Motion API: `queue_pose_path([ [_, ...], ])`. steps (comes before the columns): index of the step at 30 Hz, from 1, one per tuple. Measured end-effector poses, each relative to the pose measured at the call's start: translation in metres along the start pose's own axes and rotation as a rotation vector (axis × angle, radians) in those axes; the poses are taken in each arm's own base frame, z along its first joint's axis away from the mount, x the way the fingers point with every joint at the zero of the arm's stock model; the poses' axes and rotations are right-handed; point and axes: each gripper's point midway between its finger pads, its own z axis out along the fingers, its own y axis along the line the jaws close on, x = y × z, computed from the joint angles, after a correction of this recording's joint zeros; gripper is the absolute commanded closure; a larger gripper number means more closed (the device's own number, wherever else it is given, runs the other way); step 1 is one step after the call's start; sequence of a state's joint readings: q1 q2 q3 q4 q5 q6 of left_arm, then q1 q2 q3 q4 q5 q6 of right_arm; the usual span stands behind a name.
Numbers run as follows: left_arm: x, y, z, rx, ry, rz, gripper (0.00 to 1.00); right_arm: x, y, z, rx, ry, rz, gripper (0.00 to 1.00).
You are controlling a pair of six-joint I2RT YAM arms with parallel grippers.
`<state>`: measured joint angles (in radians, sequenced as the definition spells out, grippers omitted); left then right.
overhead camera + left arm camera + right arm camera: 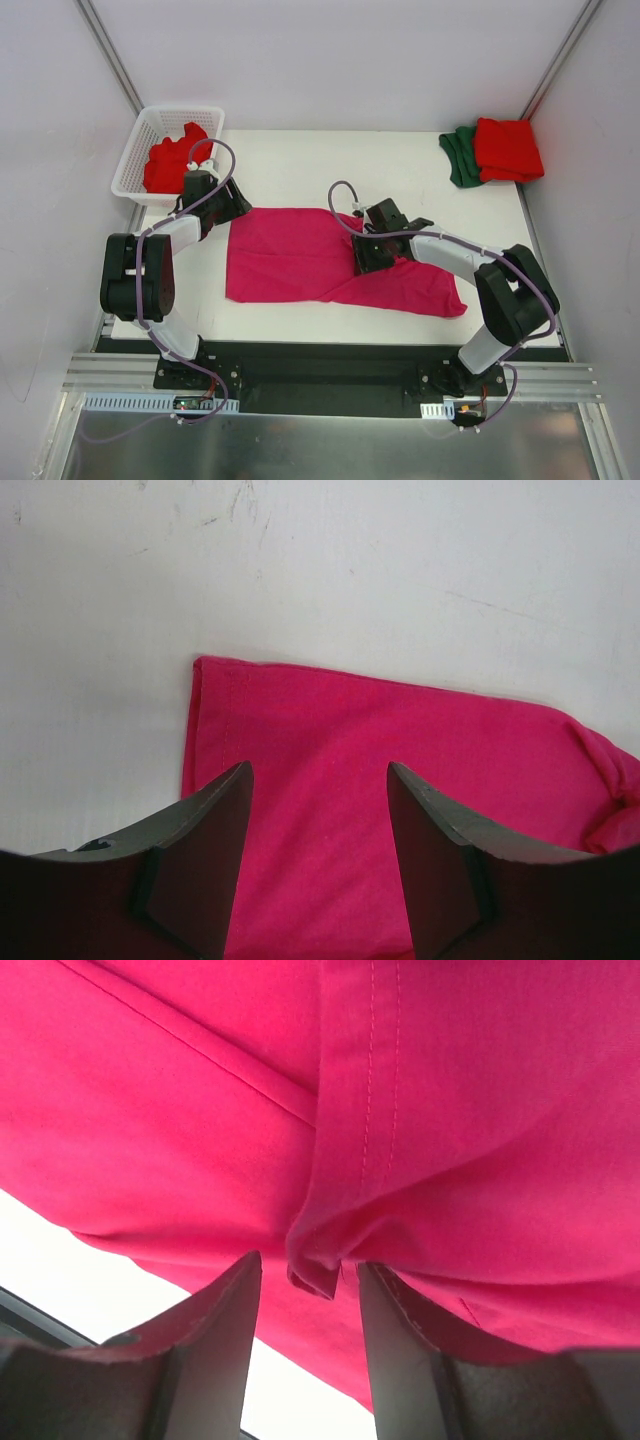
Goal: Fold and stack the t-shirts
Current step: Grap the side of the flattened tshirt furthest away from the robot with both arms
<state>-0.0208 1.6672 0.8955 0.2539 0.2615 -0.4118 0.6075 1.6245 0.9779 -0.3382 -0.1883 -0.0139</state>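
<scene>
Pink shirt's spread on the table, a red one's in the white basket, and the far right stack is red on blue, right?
Not blue: in the top external view the folded red shirt lies partly on a dark green shirt. The rest is as you said.

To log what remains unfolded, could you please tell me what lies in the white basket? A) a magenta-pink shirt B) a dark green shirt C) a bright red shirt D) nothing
C: the top view shows a crumpled red t-shirt inside the white basket.
</scene>
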Motion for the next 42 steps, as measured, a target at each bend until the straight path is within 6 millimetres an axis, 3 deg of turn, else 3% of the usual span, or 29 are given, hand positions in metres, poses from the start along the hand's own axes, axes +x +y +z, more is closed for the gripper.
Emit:
queue_pose_path([
  [4,0.0,0.0,0.0,0.0,0.0,0.0,0.44,-0.003,0.0,0.0,0.002,-0.008,0.001,0.6],
  [12,0.0,0.0,0.0,0.0,0.0,0.0,0.44,-0.006,0.0,0.0,0.007,-0.015,0.003,0.97],
  [17,0.0,0.0,0.0,0.0,0.0,0.0,0.42,-0.007,-0.001,0.0,0.011,-0.016,0.004,0.99],
  [18,0.0,0.0,0.0,0.0,0.0,0.0,0.31,-0.007,-0.001,0.0,0.012,-0.016,0.004,0.99],
  [21,0.0,0.002,0.0,-0.008,-0.002,0.005,0.14,-0.007,-0.001,0.0,0.013,-0.016,0.004,0.99],
  [24,-0.003,0.005,0.0,-0.036,-0.005,0.008,0.06,-0.007,-0.001,0.0,0.013,-0.016,0.004,0.99],
  [29,-0.023,0.007,-0.001,-0.075,-0.038,0.018,0.13,-0.007,-0.001,0.0,0.013,-0.016,0.004,0.99],
  [31,-0.031,0.007,0.002,-0.086,-0.049,0.03,0.25,-0.007,-0.001,0.0,0.013,-0.016,0.004,0.99],
  [34,-0.037,0.01,0.009,-0.105,-0.045,0.043,0.33,-0.007,-0.001,0.0,0.013,-0.016,0.004,0.99],
  [42,-0.044,0.028,0.025,-0.166,0.03,0.022,0.35,-0.007,0.0,-0.001,0.012,-0.02,0.003,0.99],
])
